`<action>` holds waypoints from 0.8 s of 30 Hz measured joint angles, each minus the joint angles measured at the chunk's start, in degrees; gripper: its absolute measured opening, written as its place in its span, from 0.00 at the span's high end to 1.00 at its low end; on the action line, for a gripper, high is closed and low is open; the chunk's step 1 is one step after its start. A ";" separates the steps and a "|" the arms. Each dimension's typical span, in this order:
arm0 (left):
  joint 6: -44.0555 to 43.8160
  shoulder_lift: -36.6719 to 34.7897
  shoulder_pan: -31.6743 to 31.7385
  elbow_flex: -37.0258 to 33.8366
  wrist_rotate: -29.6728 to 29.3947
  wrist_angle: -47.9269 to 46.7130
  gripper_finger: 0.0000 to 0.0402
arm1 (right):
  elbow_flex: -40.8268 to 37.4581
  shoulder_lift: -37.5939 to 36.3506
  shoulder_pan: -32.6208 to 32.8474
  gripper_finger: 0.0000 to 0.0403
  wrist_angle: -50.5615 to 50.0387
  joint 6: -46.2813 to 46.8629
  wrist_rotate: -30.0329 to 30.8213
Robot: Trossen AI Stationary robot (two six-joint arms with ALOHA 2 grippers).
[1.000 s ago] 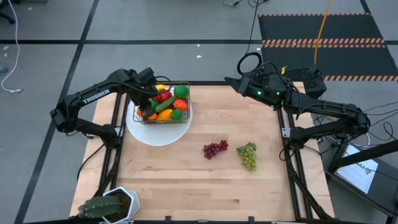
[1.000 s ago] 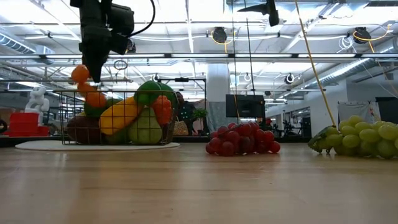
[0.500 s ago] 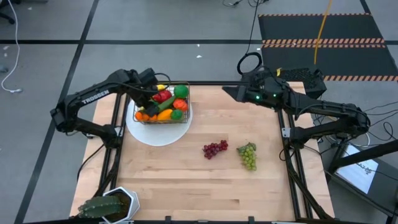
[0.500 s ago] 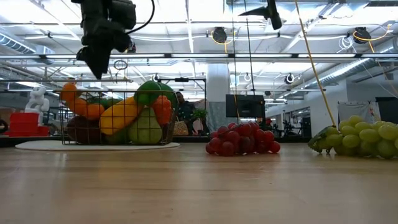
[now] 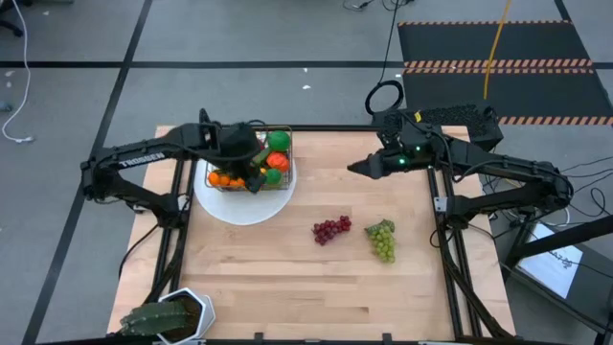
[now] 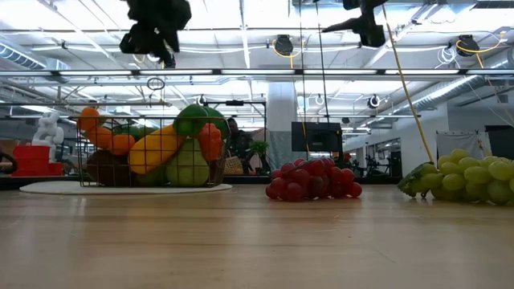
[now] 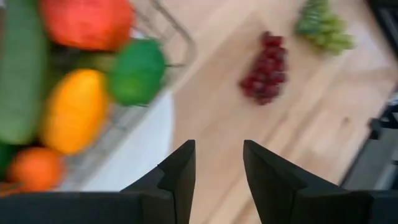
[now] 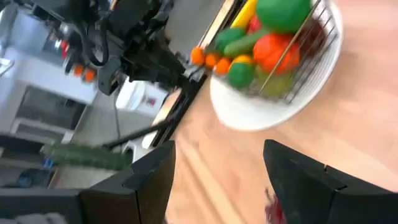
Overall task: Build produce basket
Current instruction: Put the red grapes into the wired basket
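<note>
The wire basket (image 5: 257,158) stands on a round white plate (image 5: 245,203) at the far left, piled with produce: a green ball (image 5: 279,141), a red-orange piece (image 7: 87,22), a yellow one (image 7: 74,111), and a knobbly orange piece (image 6: 103,133) at its left end. My left gripper (image 7: 217,163) hangs open and empty above the basket's near right corner. Red grapes (image 5: 330,230) and green grapes (image 5: 381,240) lie on the bare wood near the middle. My right gripper (image 8: 217,163), open and empty, hovers high at the far right (image 5: 357,168), pointing toward the basket.
A spiky green potted plant (image 5: 165,316) stands at the near left corner. Bare wood stretches between the plate and the two grape bunches and along the near edge. Both arms hang well above the table in the low view.
My left gripper has let go of the knobbly orange piece, which now lies in the basket's left end. It has then risen, rolled, and swung toward the table's middle. My right gripper has tipped downward and come a little toward the near edge.
</note>
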 joint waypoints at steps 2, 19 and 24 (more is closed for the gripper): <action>-3.96 0.20 -3.61 0.00 -0.92 1.60 0.67 | 0.00 -0.87 0.07 0.41 -1.87 -0.44 -1.95; 7.37 10.99 -29.22 -0.02 -19.32 28.85 0.67 | 0.00 -8.09 2.86 0.41 -10.09 -4.70 -7.78; 10.98 19.11 -28.70 -0.02 -16.74 32.07 0.58 | 0.00 -9.43 4.19 0.41 -10.15 -5.97 -7.75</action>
